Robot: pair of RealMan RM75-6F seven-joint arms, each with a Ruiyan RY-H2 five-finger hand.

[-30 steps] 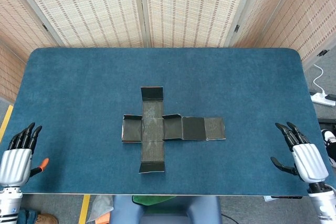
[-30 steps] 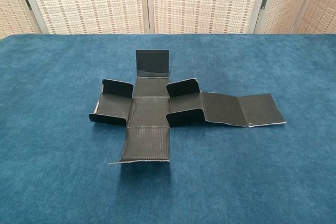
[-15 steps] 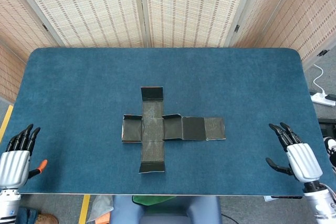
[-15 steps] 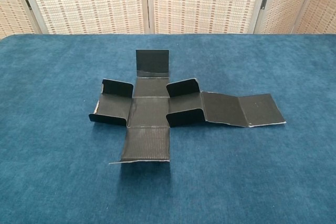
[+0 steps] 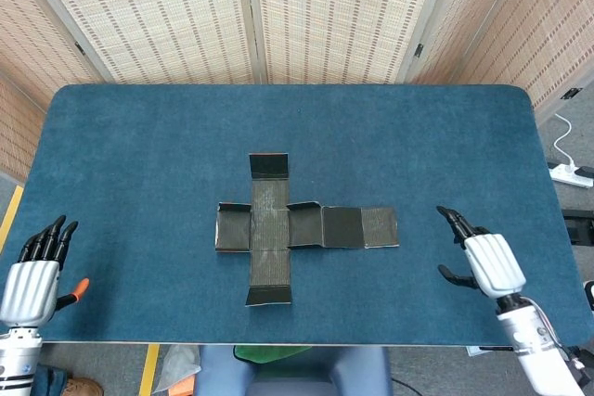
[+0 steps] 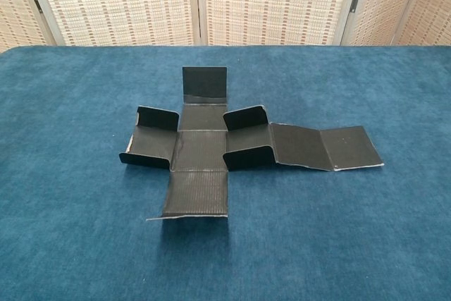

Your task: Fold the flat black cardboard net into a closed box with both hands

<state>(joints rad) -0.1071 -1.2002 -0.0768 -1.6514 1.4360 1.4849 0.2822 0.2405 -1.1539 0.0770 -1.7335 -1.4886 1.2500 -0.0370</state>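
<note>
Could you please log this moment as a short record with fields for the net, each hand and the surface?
net: black cardboard net, unfolded on the table, several flaps curling up
left hand: left hand, open, at the near left edge, apart from the net
right hand: right hand, open, right of the net, not touching
surface: blue table

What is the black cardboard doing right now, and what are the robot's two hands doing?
black cardboard net: unfolded on the table, not a box yet; a few small flaps stand up, and no hand touches it.
left hand: open, holding nothing, at the table's near left corner.
right hand: open, holding nothing, over the table to the right of the net.
blue table: carries the net.
</note>
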